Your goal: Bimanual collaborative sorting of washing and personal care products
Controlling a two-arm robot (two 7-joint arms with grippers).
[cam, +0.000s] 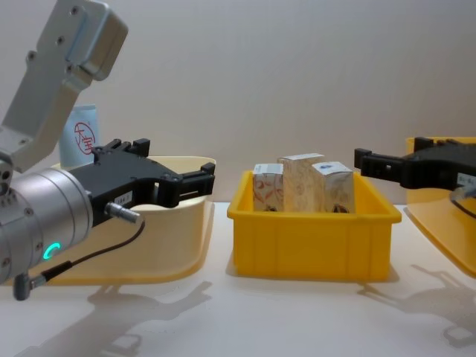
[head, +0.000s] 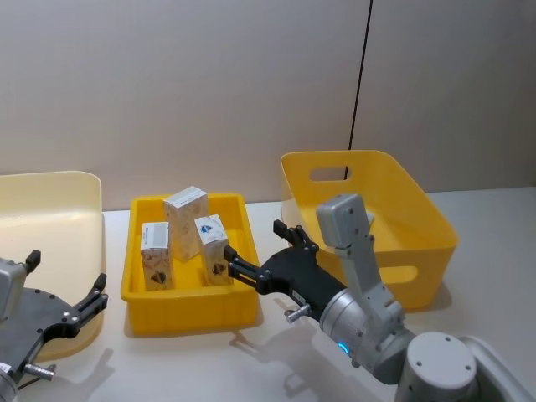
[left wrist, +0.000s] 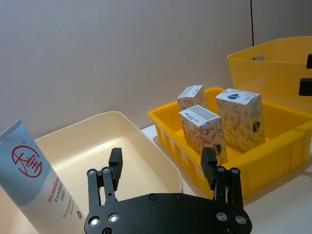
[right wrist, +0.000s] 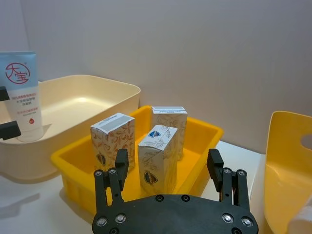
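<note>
While the robot's two arms hover over the bench [head: 494,251], three cartons [head: 186,219] stand upright in a yellow tray [head: 188,314].
Right gripper [head: 255,248] is poised at the tray's right end, fingers spread and holding nothing, one fingertip just beside the nearest of the cartons; a deep yellow bin [head: 419,209] with handle slots sits behind it. Left gripper [head: 67,278], likewise spread and empty, hangs at the near edge of a cream bin [head: 50,193] left of the tray, where a pale-blue tube [left wrist: 34,180] with a red circular logo stands inside.
</note>
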